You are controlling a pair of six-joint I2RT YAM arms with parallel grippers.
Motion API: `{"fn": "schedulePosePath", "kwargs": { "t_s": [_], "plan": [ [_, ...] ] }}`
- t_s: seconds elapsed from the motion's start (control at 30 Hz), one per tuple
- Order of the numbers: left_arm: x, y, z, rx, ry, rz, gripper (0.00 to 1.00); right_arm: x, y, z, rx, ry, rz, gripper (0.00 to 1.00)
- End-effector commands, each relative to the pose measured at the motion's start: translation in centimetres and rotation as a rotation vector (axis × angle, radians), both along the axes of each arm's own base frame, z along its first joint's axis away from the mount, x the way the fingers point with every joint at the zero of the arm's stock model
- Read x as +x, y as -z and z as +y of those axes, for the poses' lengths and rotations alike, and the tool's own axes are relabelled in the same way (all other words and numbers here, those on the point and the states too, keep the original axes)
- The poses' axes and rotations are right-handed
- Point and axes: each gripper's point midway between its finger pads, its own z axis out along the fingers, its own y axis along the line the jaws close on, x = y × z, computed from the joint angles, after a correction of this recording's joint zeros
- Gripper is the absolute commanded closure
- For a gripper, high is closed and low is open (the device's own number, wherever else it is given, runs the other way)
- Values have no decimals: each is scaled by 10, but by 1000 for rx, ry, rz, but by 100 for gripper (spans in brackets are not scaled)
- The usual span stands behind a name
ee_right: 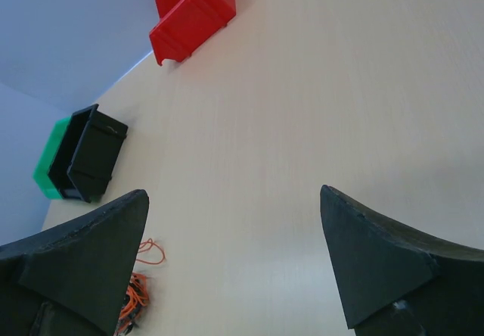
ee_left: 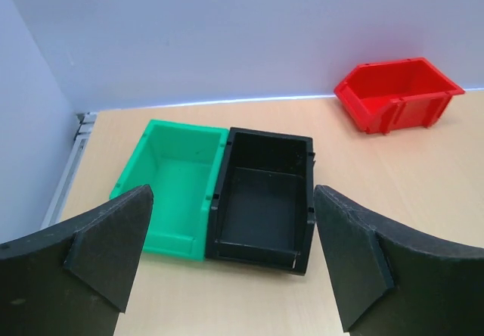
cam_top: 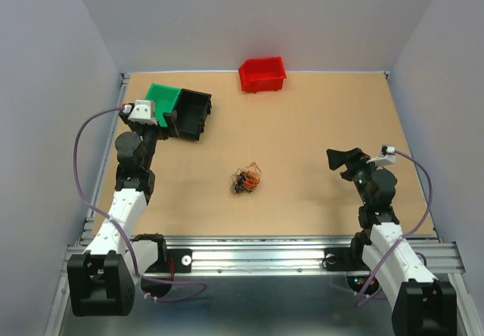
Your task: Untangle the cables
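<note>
The cables (cam_top: pixel 246 179) lie as a small knot of orange and black wire on the wooden table, roughly midway between the two arms. In the right wrist view the cables (ee_right: pixel 136 294) peek out beside the left finger, partly hidden by it. My left gripper (cam_top: pixel 172 118) hangs open at the far left, just in front of the green and black bins, nothing between its fingers (ee_left: pixel 113 249). My right gripper (cam_top: pixel 342 159) is open at the right, well apart from the knot, its fingers (ee_right: pixel 363 260) spread wide over bare table.
A green bin (cam_top: pixel 162 98) and a black bin (cam_top: pixel 192 112) stand side by side at the back left. A red bin (cam_top: pixel 262 74) stands at the back centre. Grey walls close in the table on three sides. A metal rail (cam_top: pixel 257 256) runs along the near edge.
</note>
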Motion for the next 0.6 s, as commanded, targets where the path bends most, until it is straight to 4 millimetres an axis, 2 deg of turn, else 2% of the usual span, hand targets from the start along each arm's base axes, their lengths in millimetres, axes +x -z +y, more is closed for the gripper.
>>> {"fn": "schedulePosePath", "kwargs": {
  "t_s": [0.0, 0.13, 0.2, 0.23, 0.3, 0.33, 0.37, 0.4, 0.47, 0.5, 0.57],
  "plan": [
    [-12, -45, -20, 71, 117, -188, 1, -1, 6, -9, 19, 63, 0, 0],
    [-22, -40, -41, 112, 240, -201, 1, -4, 7, -14, 53, 100, 1, 0],
    [-28, -37, -53, 154, 312, -213, 1, -6, 2, -5, 39, 45, -12, 0],
    [-35, -34, -69, 179, 413, -217, 1, -6, 2, -1, 12, 12, -16, 0],
    [-45, -29, -87, 212, 509, -225, 1, -6, -1, 7, -4, -43, 2, 0],
    [-50, -23, -96, 249, 555, -233, 1, -6, -1, 18, -31, -118, 30, 0],
    [-54, -21, -102, 267, 573, -241, 1, -7, 0, 22, -36, -146, 51, 2],
    [-61, -18, -117, 283, 616, -248, 1, -9, 3, 30, -40, -197, 69, 5],
    [-65, -9, -128, 347, 621, -260, 1, -10, 4, 40, -59, -236, 69, 10],
    [-74, -4, -145, 366, 666, -263, 1, -12, 4, 53, -74, -278, 65, 10],
    [-78, 5, -153, 425, 672, -269, 1, -8, -1, 62, -125, -277, 53, 9]
  ]
}}
